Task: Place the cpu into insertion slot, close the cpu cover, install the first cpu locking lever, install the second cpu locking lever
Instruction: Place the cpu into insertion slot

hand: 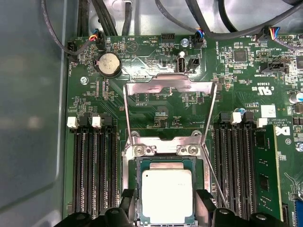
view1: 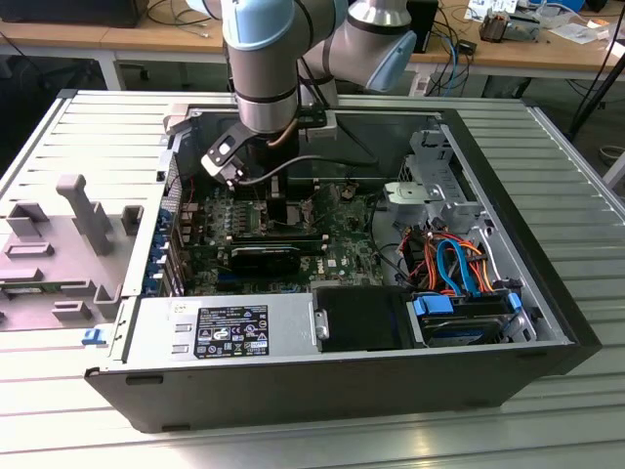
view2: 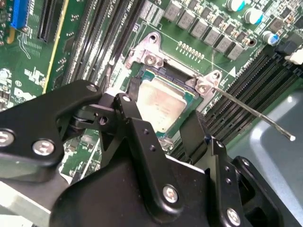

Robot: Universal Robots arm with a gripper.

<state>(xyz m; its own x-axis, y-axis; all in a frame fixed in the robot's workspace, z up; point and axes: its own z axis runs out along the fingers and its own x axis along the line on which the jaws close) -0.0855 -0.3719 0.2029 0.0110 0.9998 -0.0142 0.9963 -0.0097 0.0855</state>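
The cpu [hand: 166, 196], a silver-topped square chip, lies flat in the insertion slot [hand: 163, 144], also seen in the second wrist view as the cpu [view2: 161, 106]. My gripper [hand: 166, 206] straddles it, with one black finger [hand: 127, 203] beside each of two opposite edges, but it is part open, not shut on the cpu. The cpu cover [hand: 161, 86], a silver frame, stands swung back and open behind the socket. One thin locking lever [view2: 255, 116] sticks out unlatched beside the socket. In the exterior view my gripper [view1: 276, 195] reaches down into the open computer case.
Long black memory slots [hand: 92, 175] flank the socket on both sides. A round coin battery [hand: 109, 64] and cables sit beyond the cover. The case holds a power supply box [view1: 225, 327] and a drive bay with blue and orange cables [view1: 454, 264]. A grey fixture [view1: 78, 220] lies outside the case.
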